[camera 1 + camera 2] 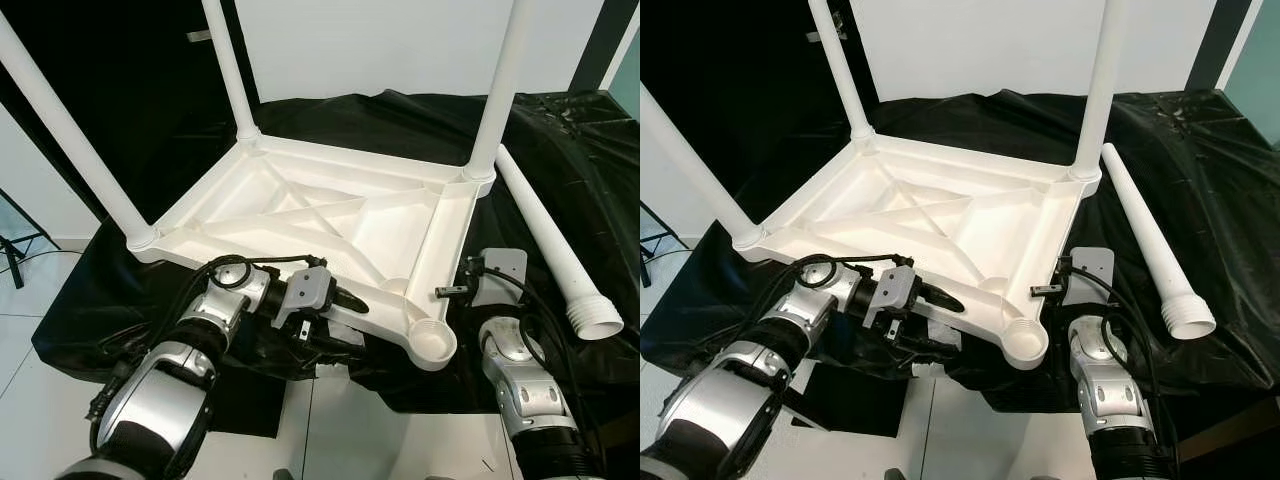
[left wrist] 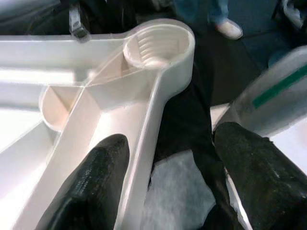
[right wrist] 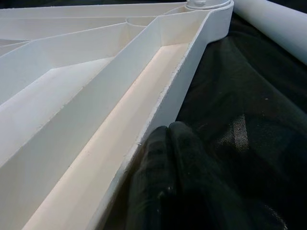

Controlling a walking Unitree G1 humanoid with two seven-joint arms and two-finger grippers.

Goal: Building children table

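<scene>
Head views: two silver arms lowest in frame. Left gripper point(image 1: 345, 300) at the near rim of the inverted white plastic tabletop point(image 1: 330, 215); right gripper point(image 1: 452, 291) just beside the tabletop's right rim. Tabletop upside down on a black cloth point(image 1: 560, 150), ribbed underside facing up. Three legs point(image 1: 232, 70) fitted and standing upright in the far-left, far-right and left corner sockets. One empty socket point(image 1: 433, 343) at the near-right corner, opening upward. One loose leg point(image 1: 555, 245) lying flat on the cloth to the right of the tabletop, long axis running from far to near, flared threaded end nearest the robot. White wall point(image 1: 400, 40) behind; pale tiled floor point(image 1: 20, 300) at the left.

Left wrist view: two black fingers point(image 2: 93, 184) spread apart and straddling the tabletop's rim, one inside the frame, one outside over the cloth; not clenched on the rim. Threaded empty socket ahead of the fingers. A person's shoe point(image 2: 229, 28) beyond the socket.

Right wrist view: both black fingers point(image 3: 165, 167) pressed together, nothing between them, tips against the outer face of the tabletop's right rim. Rim running away toward a fitted leg base point(image 3: 208, 4); loose leg at the far corner.
</scene>
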